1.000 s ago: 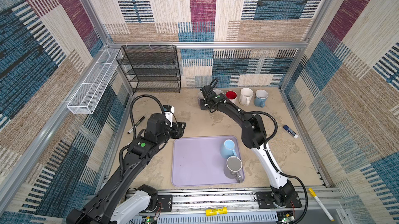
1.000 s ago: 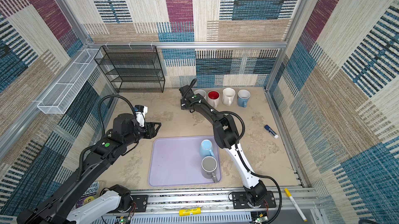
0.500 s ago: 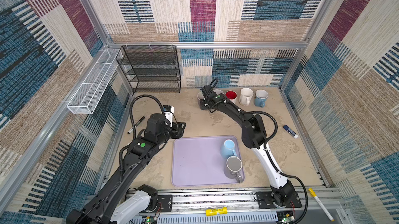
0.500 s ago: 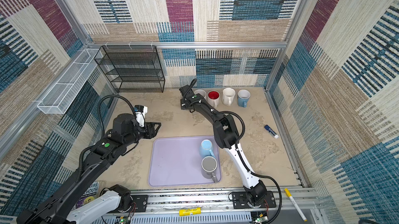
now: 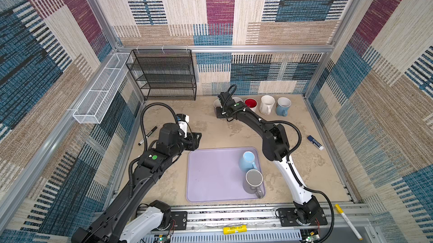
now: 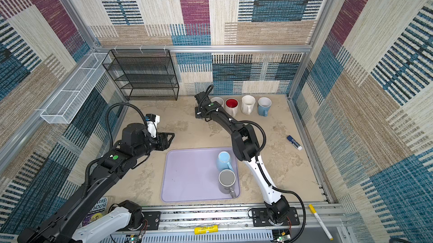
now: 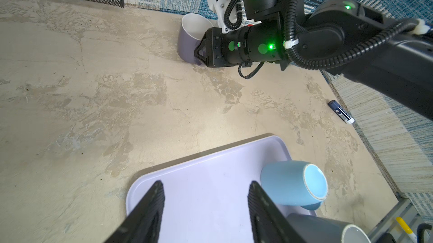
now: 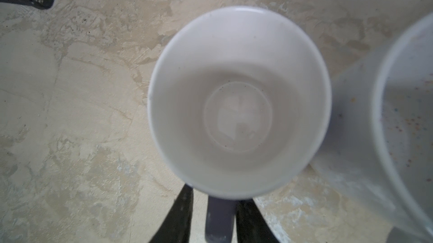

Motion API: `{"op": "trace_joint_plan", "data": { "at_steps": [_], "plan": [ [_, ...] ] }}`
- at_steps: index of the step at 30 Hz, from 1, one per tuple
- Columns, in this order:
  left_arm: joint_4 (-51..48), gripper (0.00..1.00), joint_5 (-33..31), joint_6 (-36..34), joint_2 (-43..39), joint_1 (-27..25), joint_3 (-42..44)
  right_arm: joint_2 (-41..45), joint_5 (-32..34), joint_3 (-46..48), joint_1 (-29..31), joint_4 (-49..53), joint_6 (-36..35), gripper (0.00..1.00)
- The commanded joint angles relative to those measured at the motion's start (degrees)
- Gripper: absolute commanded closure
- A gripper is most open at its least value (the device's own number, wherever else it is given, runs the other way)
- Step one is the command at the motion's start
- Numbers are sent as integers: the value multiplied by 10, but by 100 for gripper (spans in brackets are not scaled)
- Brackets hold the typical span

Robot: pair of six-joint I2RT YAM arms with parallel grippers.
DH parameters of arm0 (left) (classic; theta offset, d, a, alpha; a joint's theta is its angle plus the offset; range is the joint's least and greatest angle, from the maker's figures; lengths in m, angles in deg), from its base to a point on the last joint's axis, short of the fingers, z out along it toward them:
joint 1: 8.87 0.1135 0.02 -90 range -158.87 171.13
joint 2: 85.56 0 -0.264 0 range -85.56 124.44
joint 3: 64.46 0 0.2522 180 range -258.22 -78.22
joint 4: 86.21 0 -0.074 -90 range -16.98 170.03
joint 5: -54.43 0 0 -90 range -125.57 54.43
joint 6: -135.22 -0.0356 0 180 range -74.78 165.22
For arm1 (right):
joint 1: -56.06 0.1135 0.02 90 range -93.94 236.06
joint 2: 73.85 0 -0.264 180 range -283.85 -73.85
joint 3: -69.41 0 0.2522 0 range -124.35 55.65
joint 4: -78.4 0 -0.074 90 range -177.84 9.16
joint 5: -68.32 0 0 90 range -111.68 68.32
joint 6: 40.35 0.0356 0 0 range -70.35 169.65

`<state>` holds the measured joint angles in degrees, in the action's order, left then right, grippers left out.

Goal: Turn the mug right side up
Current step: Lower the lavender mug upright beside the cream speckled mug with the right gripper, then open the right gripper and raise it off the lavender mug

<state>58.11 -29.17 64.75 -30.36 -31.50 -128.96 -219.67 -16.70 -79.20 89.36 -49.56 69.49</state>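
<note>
I can read only one thing: a printed card (image 6: pixel 98 207) lying by the left arm's base in a top view shows "TORE" above "HOUSE", its start hidden by the arm. The blue tube (image 5: pixel 315 141) on the surface carries white print, too small for me to read.

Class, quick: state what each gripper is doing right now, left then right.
Left gripper: open, holding nothing.
Right gripper: open, fingers either side of the handle of the mug, gap on one side.
</note>
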Motion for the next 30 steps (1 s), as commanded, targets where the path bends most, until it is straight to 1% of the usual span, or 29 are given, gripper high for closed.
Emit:
{"op": "trace_joint_plan", "data": {
  "at_steps": [1, 5, 9, 13, 21, 27, 30],
  "plan": [
    [-7, 42, 6, -13, 1, 0, -8, 11, 2, -3, -2, -21, -5, 62],
    [-8, 42, 12, -15, 2, 0, -10, 21, 24, 3, -2, -20, 1, 60],
    [-3, 42, 12, -17, 1, 0, -11, 44, 29, 24, -3, -33, -4, 59],
    [3, 42, 15, -16, 7, 0, -11, 60, 38, 28, -3, -30, -11, 53],
    [8, 42, 21, -14, 18, -1, -13, 107, 45, 74, -3, -51, -24, 52],
    [8, 42, 20, -14, 14, -1, -10, 148, 38, 121, -3, -87, -47, 52],
    [8, 43, 20, -14, 12, -1, -8, 167, 49, 131, -3, -86, -50, 51]
  ]
}}
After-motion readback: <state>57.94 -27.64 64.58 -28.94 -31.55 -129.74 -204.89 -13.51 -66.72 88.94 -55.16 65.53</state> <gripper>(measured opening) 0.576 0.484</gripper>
